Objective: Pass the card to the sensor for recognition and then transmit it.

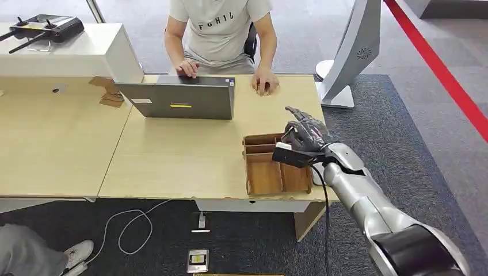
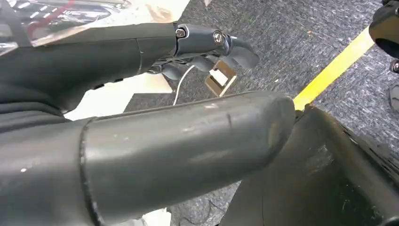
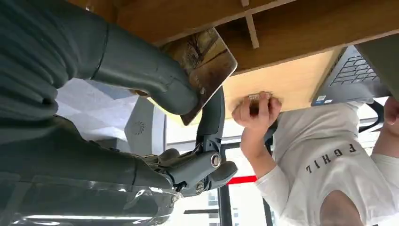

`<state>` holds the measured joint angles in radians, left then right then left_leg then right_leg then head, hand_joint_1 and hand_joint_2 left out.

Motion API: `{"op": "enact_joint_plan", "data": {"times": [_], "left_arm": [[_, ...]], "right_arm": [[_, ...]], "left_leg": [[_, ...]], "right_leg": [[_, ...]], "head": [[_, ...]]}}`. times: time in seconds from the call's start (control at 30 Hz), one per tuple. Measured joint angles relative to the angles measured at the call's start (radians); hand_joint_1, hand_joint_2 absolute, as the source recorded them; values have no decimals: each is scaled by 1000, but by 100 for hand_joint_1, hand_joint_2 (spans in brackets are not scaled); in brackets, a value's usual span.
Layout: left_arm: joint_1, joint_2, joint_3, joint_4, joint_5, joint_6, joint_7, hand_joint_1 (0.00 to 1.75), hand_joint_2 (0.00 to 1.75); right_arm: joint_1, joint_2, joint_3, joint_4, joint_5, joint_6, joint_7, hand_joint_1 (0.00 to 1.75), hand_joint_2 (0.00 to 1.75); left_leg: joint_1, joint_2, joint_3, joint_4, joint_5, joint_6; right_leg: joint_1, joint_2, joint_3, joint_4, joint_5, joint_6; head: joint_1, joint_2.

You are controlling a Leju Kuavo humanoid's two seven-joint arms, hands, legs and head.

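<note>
One glossy rectangular card (image 3: 207,66) sits pinched between thumb and finger of my robot's right hand (image 1: 306,135), held just above the brown wooden divided tray (image 1: 270,172) at the light wood table's (image 1: 172,161) right edge. My left hand (image 2: 141,117) hangs over grey carpet, fingers partly curled, holding nothing. Beyond, a seated person (image 1: 221,34) in a white T-shirt works a grey laptop (image 1: 184,98).

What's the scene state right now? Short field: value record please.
right hand: above the wooden tray, pinching the card
card: held between thumb and a finger
wooden tray: divided, at the desk's near edge
laptop: open, facing the person
person: seated across the desk, one hand on the laptop, other on the desk
left hand: hangs over carpet, holds nothing
</note>
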<state>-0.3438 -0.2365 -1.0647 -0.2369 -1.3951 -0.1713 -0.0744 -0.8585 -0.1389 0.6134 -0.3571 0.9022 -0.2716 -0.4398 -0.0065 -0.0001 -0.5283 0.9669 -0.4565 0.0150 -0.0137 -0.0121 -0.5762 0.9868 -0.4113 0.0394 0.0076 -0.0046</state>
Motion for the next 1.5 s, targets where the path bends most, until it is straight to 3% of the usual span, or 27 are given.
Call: {"op": "enact_joint_plan", "data": {"times": [0.43,1.5], "left_arm": [[-1,0,0,0,-8,0,-7,0,0],[-1,0,0,0,-25,-6,-17,0,0]], "right_arm": [[-6,6,-1,8,-20,-126,-52,175,175],[-47,32,-1,7,-31,-174,-71,175,175]], "left_leg": [[0,0,0,0,0,0],[0,0,0,0,0,0]], "right_leg": [[0,0,0,0,0,0],[0,0,0,0,0,0]], "head": [[0,0],[0,0]]}}
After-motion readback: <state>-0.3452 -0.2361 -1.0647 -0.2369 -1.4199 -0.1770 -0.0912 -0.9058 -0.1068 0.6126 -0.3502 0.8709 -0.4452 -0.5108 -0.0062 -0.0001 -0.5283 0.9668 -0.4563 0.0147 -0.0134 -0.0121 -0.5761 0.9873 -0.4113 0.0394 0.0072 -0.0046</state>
